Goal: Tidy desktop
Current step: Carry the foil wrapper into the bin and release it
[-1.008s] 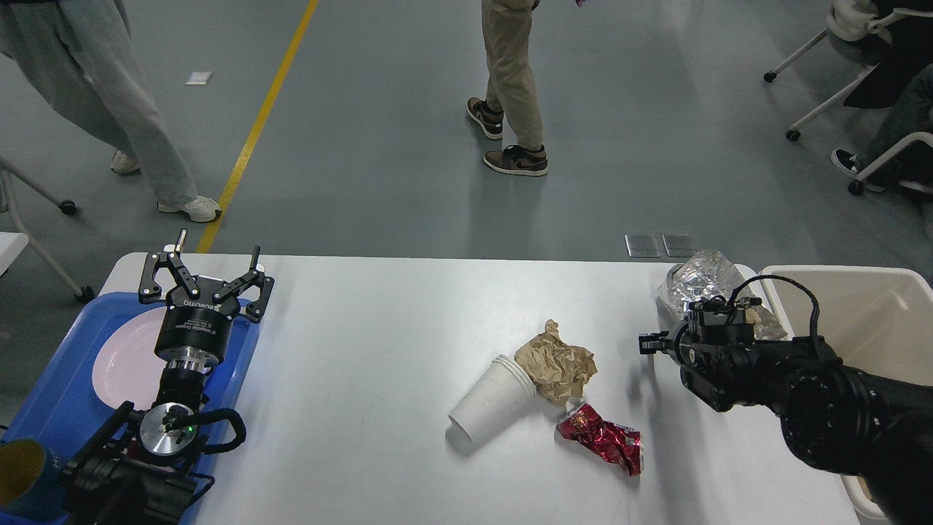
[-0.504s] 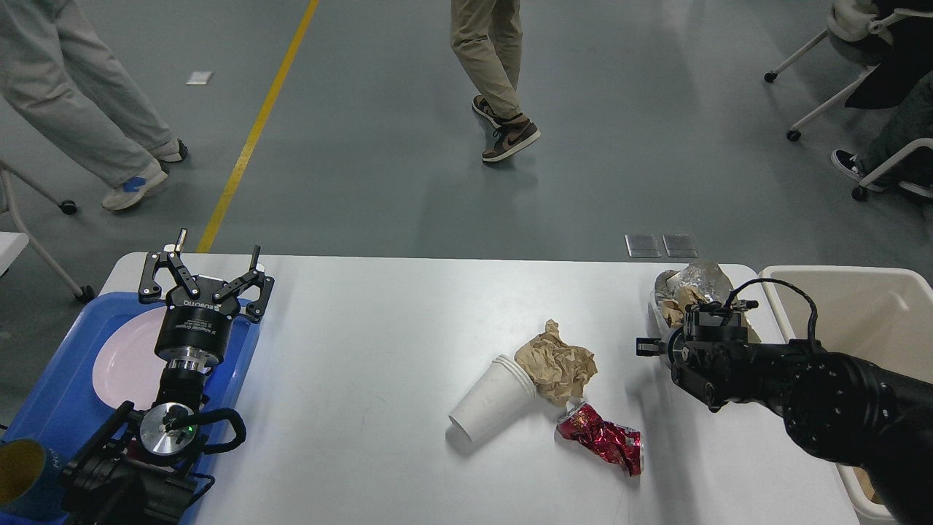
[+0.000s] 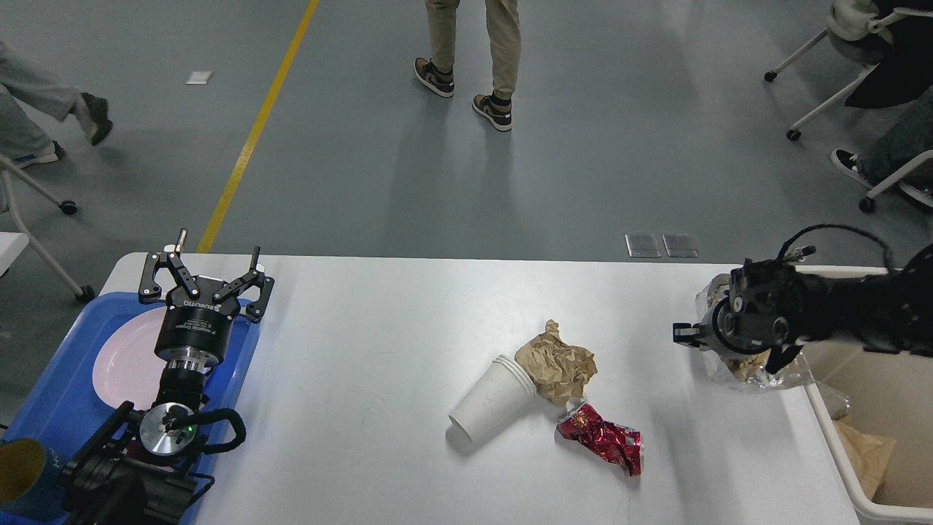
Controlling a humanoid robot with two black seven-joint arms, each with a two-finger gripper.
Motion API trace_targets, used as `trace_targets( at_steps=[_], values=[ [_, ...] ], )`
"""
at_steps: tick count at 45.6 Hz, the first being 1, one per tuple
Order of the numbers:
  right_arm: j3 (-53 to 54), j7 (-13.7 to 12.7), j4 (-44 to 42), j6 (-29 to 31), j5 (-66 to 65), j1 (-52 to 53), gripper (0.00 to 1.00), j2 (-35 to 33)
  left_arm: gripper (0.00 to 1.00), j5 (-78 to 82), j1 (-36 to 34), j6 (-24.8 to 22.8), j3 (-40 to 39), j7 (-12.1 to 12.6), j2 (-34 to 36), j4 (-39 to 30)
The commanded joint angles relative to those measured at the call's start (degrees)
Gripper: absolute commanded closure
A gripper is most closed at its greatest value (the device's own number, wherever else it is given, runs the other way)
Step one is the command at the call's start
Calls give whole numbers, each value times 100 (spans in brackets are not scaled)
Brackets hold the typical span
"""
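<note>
The white desktop [image 3: 379, 350] carries a stack of white paper cups [image 3: 490, 401] lying on its side, a crumpled brown paper [image 3: 555, 364] and a crushed red can [image 3: 601, 437], all touching near the middle right. My right gripper [image 3: 740, 350] is at the table's right edge. A clear plastic bag [image 3: 758, 372] with brown paper in it hangs from it beside the bin's rim. My left gripper [image 3: 204, 273] stands open and empty, fingers pointing level toward the back, above the blue tray [image 3: 58, 394].
A beige bin [image 3: 824, 437] stands off the right edge with brown paper inside. The blue tray at the left holds a pink plate [image 3: 124, 364]. A yellowish cup [image 3: 18, 474] sits at the bottom left. People walk on the floor beyond the table.
My right gripper has moved right and slightly back, carrying the clear plastic bag from the table's back right toward the bin's rim. The left arm has not moved. The people have walked on.
</note>
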Motion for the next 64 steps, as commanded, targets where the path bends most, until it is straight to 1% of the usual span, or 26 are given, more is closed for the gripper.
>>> trace_targets(
  at_steps=[1,3,7,9,11,14,16,17,19,21,26,30,33,38,41,44,48,57,64],
  values=[
    [-195,2,1206,568,47,1271,100,-570,4,1,0,0,0,0,0,0],
    [-466,28,1636,718,117,1807,100,-675,4,1,9,0,0,0,0,0],
    [-1090,107,2454,772,503,2827,100,-711,4,1,0,0,0,0,0,0],
    [-1354,221,2797,842,696,3284,100,-711,4,1,0,0,0,0,0,0],
    [-1662,423,3105,877,776,3715,100,-693,4,1,9,0,0,0,0,0],
    [-2084,897,3483,982,794,4278,100,-693,4,1,0,0,0,0,0,0],
    [-2313,1213,3624,1184,794,4568,100,-693,4,-8,0,0,0,0,0,0],
    [-2418,1337,3669,1307,794,4683,100,-693,4,1,0,0,0,0,0,0],
    [-2620,1461,3713,1527,794,4850,100,-693,4,1,0,0,0,0,9,0],
    [-2822,1522,3739,1641,785,4965,100,-676,4,1,0,0,0,0,0,9],
    [-3060,1531,3818,1686,785,5132,100,-728,4,1,0,0,0,0,0,0],
    [-3218,1523,3748,1581,768,5115,100,-939,4,1,9,0,0,0,0,0],
    [-3271,1505,3608,1344,689,5001,100,-1228,4,-8,9,0,0,0,0,0],
    [-3210,1444,3371,861,364,4571,100,-1870,4,1,9,0,0,0,0,0],
    [-3166,1444,3081,684,13,4307,100,-2169,4,1,9,0,0,0,0,0],
    [-3009,1444,2616,544,-313,3772,100,-2407,4,1,9,0,0,0,0,0],
    [-2421,1452,1860,412,-550,2736,100,-2565,4,1,9,0,0,0,0,0],
    [-1163,1461,-187,245,-630,11,100,-2487,4,1,9,0,0,0,0,0],
    [-486,1444,-1760,-388,-630,-1949,100,-1784,4,1,9,0,0,0,0,0]
  ],
)
